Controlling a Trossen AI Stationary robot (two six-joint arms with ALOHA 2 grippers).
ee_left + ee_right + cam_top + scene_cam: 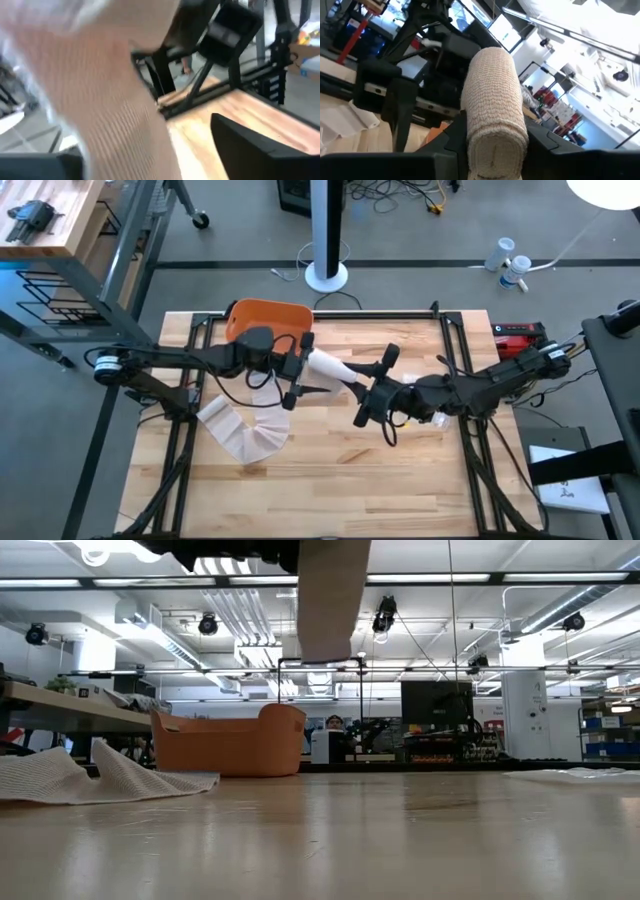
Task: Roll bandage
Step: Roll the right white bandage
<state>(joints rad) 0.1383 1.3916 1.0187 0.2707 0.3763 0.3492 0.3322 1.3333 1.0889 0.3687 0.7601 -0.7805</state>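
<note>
Progress: the cream, ribbed elastic bandage (325, 366) is partly rolled; its loose tail (245, 430) lies in folds on the pale wooden tabletop (400, 470), so much rolling remains.
Right hand (366, 400): clamped on the firm cylindrical roll (495, 115), held mid-air.
Left hand (295, 375): beside the strip; grip, cannot tell.
Nearby: orange plastic basket (265, 320).

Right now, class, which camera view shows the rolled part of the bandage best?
The right wrist view: the rolled bandage fills the frame between the right pincer's fingers, weave visible. The high view shows it small, the low view only a hanging strip, the left wrist view a blur.
</note>
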